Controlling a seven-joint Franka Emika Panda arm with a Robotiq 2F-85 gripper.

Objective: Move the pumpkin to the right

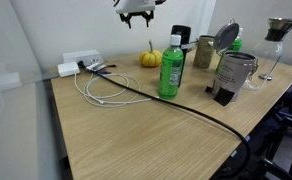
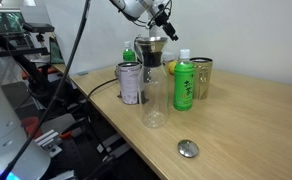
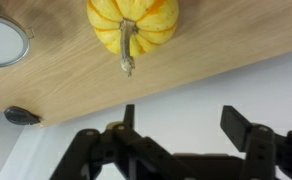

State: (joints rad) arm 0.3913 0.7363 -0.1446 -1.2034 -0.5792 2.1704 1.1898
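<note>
The pumpkin (image 1: 150,59) is small, yellow-orange and ribbed with a pale grey-beige stem. It sits at the back of the wooden table (image 1: 146,130), left of the green bottle (image 1: 171,68). In the wrist view the pumpkin (image 3: 132,24) lies at the top edge, stem pointing toward me. In an exterior view only a yellow sliver of the pumpkin (image 2: 171,68) shows behind the green bottle (image 2: 184,83). My gripper (image 1: 137,15) hangs open and empty high above the pumpkin; its fingers (image 3: 183,122) are spread apart, with nothing between them. It also shows in an exterior view (image 2: 167,27).
A white cable (image 1: 101,88) and a power strip (image 1: 76,64) lie to the pumpkin's left. A black cable (image 1: 186,108) crosses the table. Metal tins (image 1: 236,72), a gold can (image 1: 204,52), a glass (image 2: 154,105) and a round lid (image 2: 189,149) stand around the bottle.
</note>
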